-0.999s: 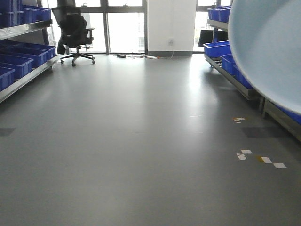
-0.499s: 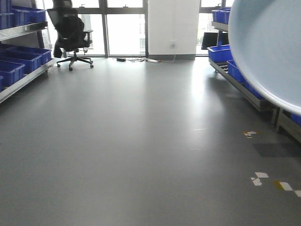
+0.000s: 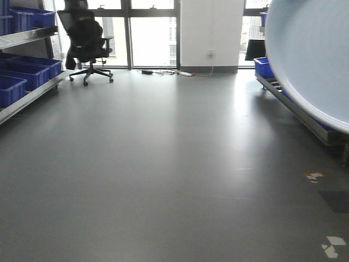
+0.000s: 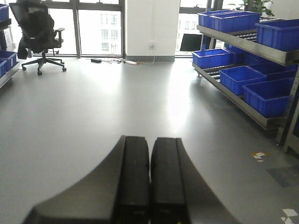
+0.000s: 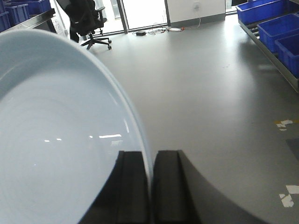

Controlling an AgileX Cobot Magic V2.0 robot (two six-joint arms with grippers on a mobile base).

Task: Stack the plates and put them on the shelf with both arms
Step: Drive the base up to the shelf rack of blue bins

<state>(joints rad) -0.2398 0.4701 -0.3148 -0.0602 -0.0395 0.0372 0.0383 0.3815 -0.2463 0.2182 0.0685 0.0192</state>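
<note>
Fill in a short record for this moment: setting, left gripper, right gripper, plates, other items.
setting: grey floor between shelf racks holding blue bins
left gripper: shut, holding nothing
right gripper: shut on the rim of a plate
plates: one pale plate seen; a second cannot be made out
other: black office chair near the windows; tape marks on the floor

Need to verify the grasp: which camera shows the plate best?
The right wrist view: the plate fills its left side, rim clamped in the right pincer. The front view shows only part of the plate, no pincer. The left wrist view shows none of it, only the shut left pincer.
</note>
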